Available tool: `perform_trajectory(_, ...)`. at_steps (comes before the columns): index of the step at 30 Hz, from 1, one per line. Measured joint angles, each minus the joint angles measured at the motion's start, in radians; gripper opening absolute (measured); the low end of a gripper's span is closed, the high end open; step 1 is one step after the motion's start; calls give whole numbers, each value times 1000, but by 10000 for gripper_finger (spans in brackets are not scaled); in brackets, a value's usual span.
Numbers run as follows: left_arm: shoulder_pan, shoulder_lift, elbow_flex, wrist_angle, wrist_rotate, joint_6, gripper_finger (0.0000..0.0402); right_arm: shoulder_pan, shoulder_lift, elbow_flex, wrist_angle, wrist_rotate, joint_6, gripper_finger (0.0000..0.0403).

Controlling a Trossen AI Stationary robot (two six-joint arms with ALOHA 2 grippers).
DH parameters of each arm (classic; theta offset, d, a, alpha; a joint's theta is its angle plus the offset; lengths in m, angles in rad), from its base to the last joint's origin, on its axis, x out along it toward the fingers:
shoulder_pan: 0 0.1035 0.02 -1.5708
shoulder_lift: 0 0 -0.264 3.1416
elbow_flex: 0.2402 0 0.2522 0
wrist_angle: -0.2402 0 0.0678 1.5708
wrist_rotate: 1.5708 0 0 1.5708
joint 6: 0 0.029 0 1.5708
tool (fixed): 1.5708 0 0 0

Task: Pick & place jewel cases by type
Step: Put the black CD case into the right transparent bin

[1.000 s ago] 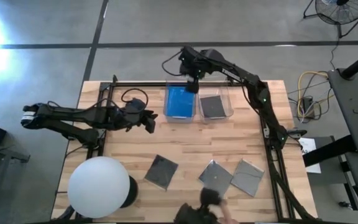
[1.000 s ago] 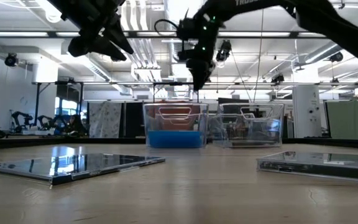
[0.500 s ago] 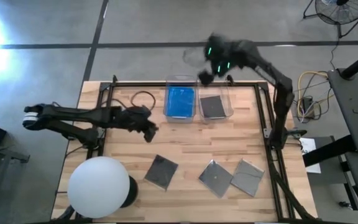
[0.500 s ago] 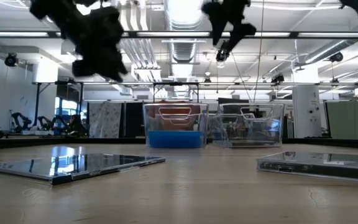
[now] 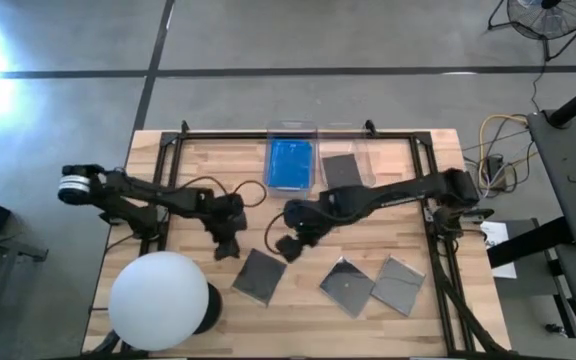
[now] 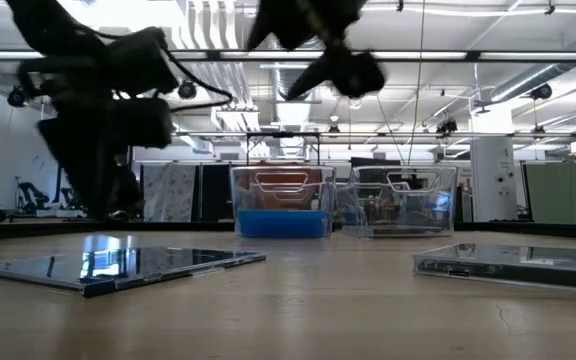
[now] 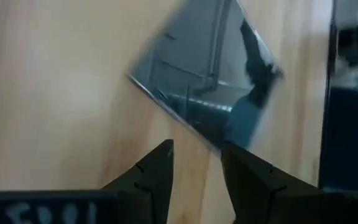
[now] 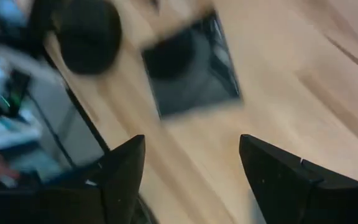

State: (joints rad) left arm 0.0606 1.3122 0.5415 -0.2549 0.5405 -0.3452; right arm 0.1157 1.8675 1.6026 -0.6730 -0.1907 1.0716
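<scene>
**Q:** What is the widest thing before you?

**Me:** The wooden worktop (image 5: pixel 329 242), with a black frame along its edges. At its far edge two clear bins stand side by side, touching. The left bin (image 5: pixel 290 130) holds blue cases (image 5: pixel 290 163); how many are stacked there I cannot tell. The right bin (image 5: pixel 353 132) holds a grey case (image 5: pixel 340 170).

**Q:** And the cases outside the bins?

**Me:** Three grey ones lie flat on the near half of the worktop. One (image 5: pixel 259 275) sits toward the left. Two more are to its right: the middle one (image 5: pixel 348 286) and the right one (image 5: pixel 399 284) lie just beside each other, each turned corner-on.

**Q:** Where are your arms?

**Me:** Both reach in over the middle of the worktop. My left claw (image 5: pixel 229 247) hangs just beside the far-left corner of the leftmost grey case. My right claw (image 5: pixel 289 245) hangs near the same case's far-right side.

**Q:** What are the claws holding?

**Me:** Nothing. In the left wrist view my left fingers (image 7: pixel 156 177) stand a little apart with bare wood between them and the case (image 7: pixel 207 78) ahead. In the right wrist view my right fingers (image 8: pixel 124 171) stand wide apart over wood, a grey case (image 8: pixel 191 65) beyond them.
</scene>
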Motion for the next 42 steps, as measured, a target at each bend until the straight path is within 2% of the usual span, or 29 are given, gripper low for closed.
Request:
perform_trajectory(4, -40, -63, -55, 0, -26, 41, 117, 35, 38, -136, 377, -10, 26, 242)
perform_trajectory(8, -43, -94, -90, 10, -22, 0, 117, 68, 140, -173, 491, -139, -10, 233)
perform_trajectory(11, -43, -95, -104, 19, -47, -24, 117, 82, 221, -150, 490, -146, -136, 230)
perform_trajectory(19, -43, -93, -105, 6, -71, -45, 117, 141, 362, 40, 493, -133, -453, 228)
perform_trajectory(24, -42, -95, -105, -21, -103, -10, 117, 145, 424, 136, 487, -90, -833, 228)
perform_trajectory(27, -42, -96, -105, -65, -126, 55, 117, 148, 481, 216, 484, -95, -991, 228)
perform_trajectory(30, -42, -98, -105, -132, -166, 110, 117, 154, 543, 307, 471, -143, -1075, 228)
perform_trajectory(36, -42, -101, -103, -130, -262, 96, 117, 160, 671, 495, 365, -249, -1198, 228)
perform_trajectory(42, -40, -102, -103, -130, -291, 74, 117, 157, 755, 629, 195, -253, -1246, 228)
